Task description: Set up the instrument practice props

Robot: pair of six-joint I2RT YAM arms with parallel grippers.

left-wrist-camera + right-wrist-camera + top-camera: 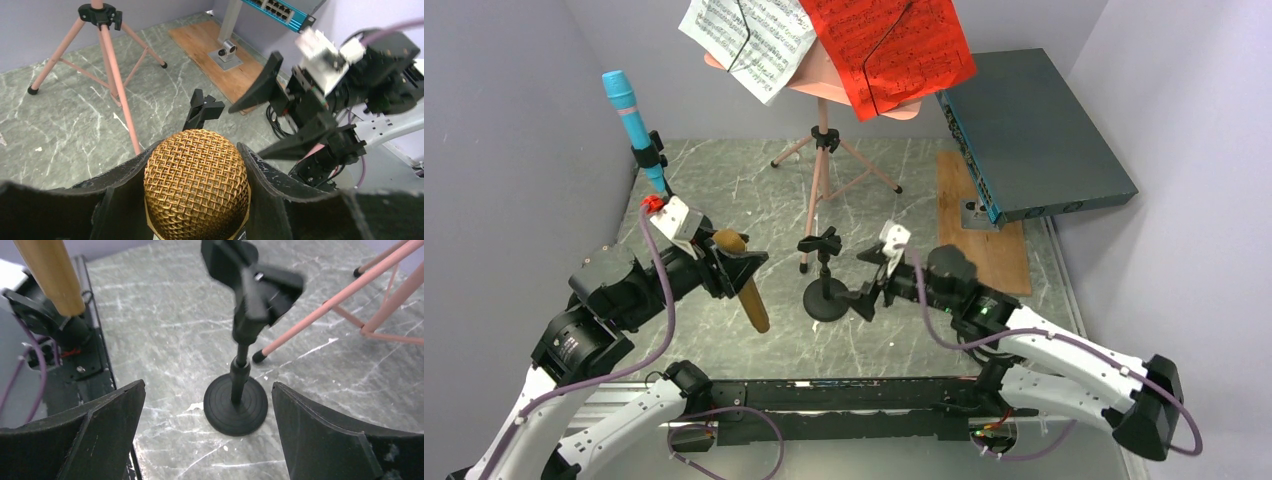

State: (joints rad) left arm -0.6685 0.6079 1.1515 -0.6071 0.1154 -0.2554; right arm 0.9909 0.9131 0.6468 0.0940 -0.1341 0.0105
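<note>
The pink music desk (824,85) stands on its tripod legs (822,170) at the back, carrying a white page (746,35) and a red page (889,45). At far left the blue microphone (629,108) sits upright in a clip. My left gripper (742,264) is shut on the gold microphone (754,300); its mesh head (196,182) fills the space between the fingers. A black round-based pole (826,290) with an empty clip (821,243) stands mid-table. My right gripper (208,385) is open, with the pole's base (235,407) just ahead and untouched.
A large dark-teal box (1034,135) lies at the back right, partly over a wooden board (984,235) that bears a small silver fitting (226,50). Grey walls close in on both sides. A tripod foot (257,357) rests close behind the pole.
</note>
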